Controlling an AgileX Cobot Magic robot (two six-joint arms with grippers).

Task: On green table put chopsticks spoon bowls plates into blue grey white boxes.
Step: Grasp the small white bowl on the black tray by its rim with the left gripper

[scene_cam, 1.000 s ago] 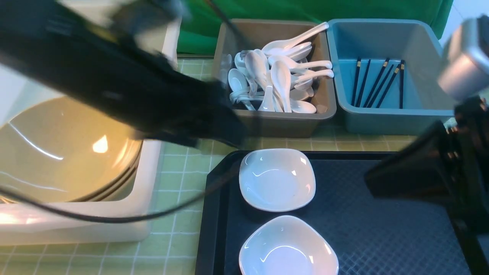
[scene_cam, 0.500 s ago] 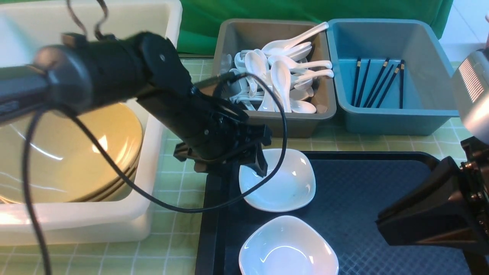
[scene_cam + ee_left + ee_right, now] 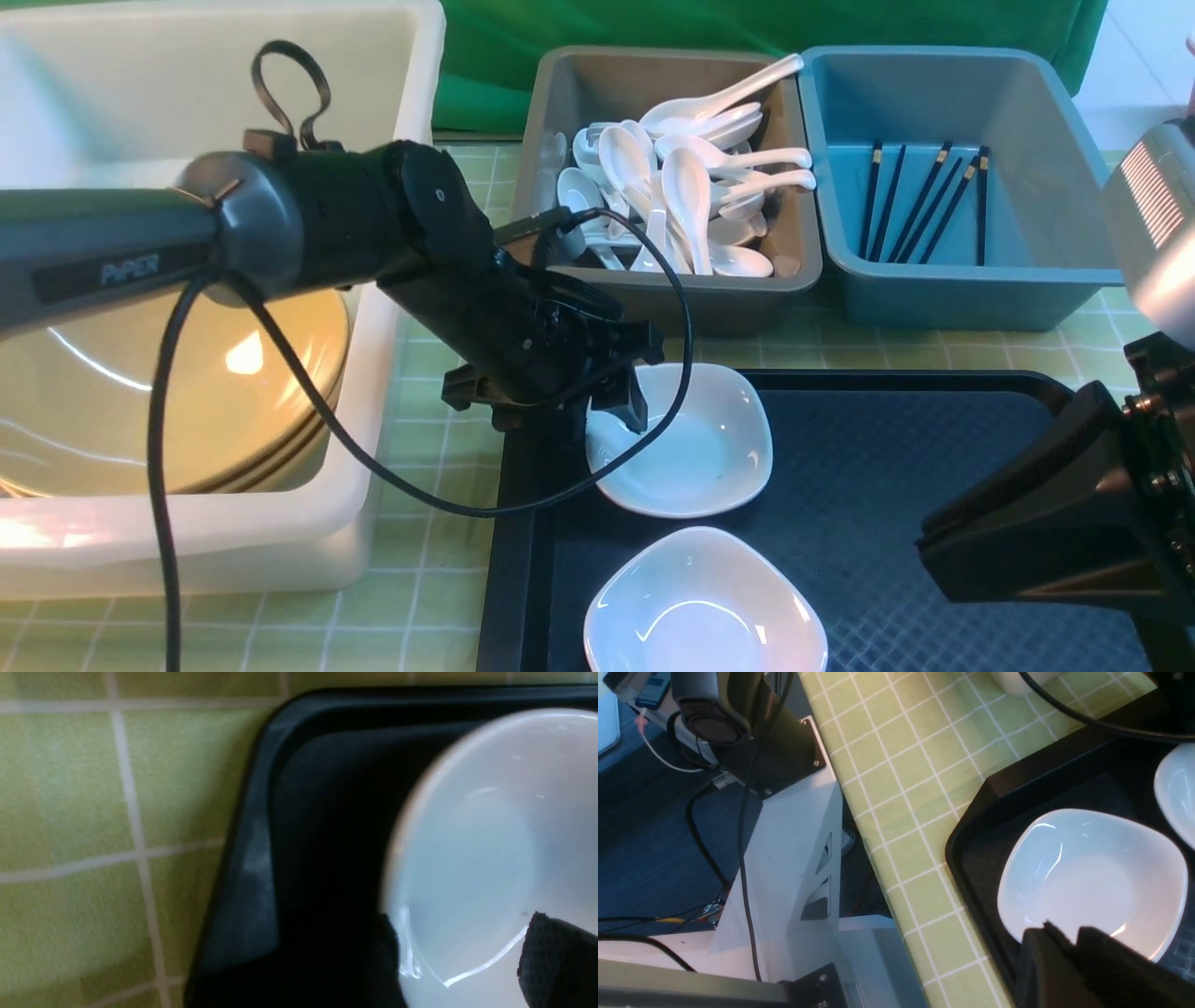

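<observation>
I see my left gripper point(image 3: 460, 959) with jaws apart astride the left rim of the farther plate point(image 3: 700, 457), one finger inside and one outside, the plate lying on the black tray point(image 3: 887, 420).

One green table point(image 3: 439, 597), spread with a grid-lined cloth. Set directly on it: large white box point(image 3: 233, 551) at left; grey box point(image 3: 691, 303) and blue box point(image 3: 962, 299) side by side at back; black textured tray point(image 3: 887, 523) at front.
</observation>
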